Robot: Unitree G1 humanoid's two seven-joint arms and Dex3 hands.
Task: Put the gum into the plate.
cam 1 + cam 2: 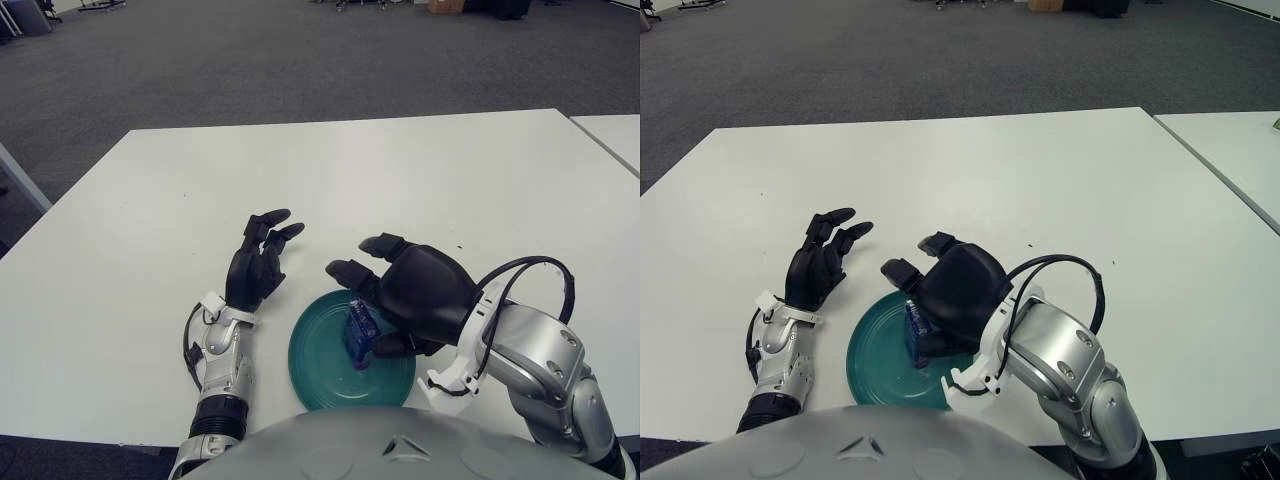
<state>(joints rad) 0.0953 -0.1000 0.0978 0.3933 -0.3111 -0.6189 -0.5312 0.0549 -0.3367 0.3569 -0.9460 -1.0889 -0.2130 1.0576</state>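
Observation:
The blue gum pack (358,333) stands tilted inside the teal plate (310,362), near the plate's right side. My right hand (365,292) hovers over the plate's right half with its fingers spread, and its thumb (388,346) is just beside the pack. I cannot tell whether the thumb touches the pack. My left hand (262,256) shows left of the plate with its fingers relaxed and extended, holding nothing. The right hand's palm hides the far right rim of the plate.
The plate sits near the front edge of a large white table (420,180). A second white table (615,135) begins at the far right. A black cable (525,270) loops off my right wrist. Grey carpet lies beyond.

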